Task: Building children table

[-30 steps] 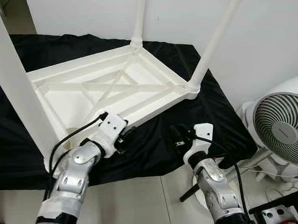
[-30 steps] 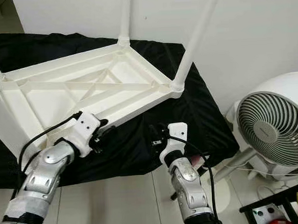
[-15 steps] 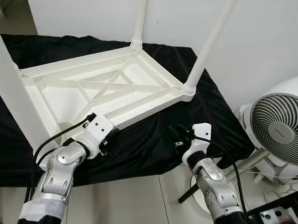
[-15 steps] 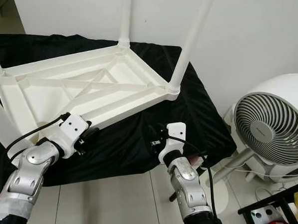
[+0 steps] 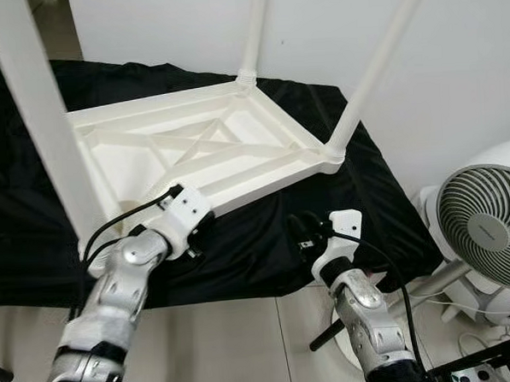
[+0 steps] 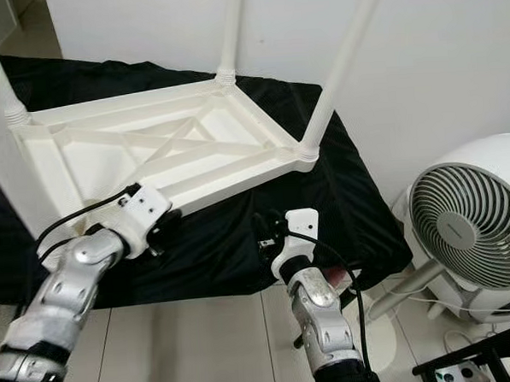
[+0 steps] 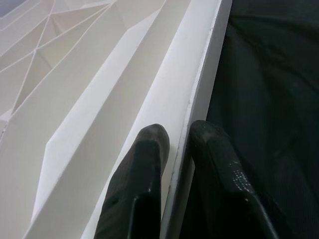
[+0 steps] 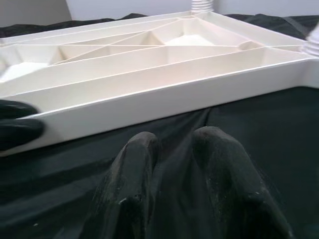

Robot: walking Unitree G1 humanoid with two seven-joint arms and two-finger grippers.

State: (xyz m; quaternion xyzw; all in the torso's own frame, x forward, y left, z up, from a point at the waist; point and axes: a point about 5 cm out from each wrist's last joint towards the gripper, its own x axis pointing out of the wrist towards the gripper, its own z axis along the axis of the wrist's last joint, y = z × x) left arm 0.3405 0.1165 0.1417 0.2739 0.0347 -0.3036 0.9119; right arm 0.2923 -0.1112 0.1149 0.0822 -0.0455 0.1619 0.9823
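Left eye view: white plastic children's table (image 5: 193, 156), upside down on a black cloth (image 5: 324, 196), ribbed underside up, white tube legs standing at its corners — near-left leg (image 5: 42, 125), far leg (image 5: 251, 37), right leg (image 5: 377, 69). A white round fan (image 5: 488, 221) stands on the floor at right.

Change over the last second: the whole scene slid sideways, so the head camera moved, not the table. The left arm has stayed at the near rim. Read: it was keeping its place at the frame, not adding a part.

Left gripper (image 7: 177, 142): jaws narrowly apart, straddling the table's near edge wall, one finger inside the frame, one outside over the cloth. Contact looks close; a firm clamp cannot be confirmed.

Right gripper (image 8: 172, 144): jaws slightly apart, holding nothing, low over the cloth just short of the same near edge, facing it.

Judgement: assembly looks far along; turning the table upright seems the remaining step.
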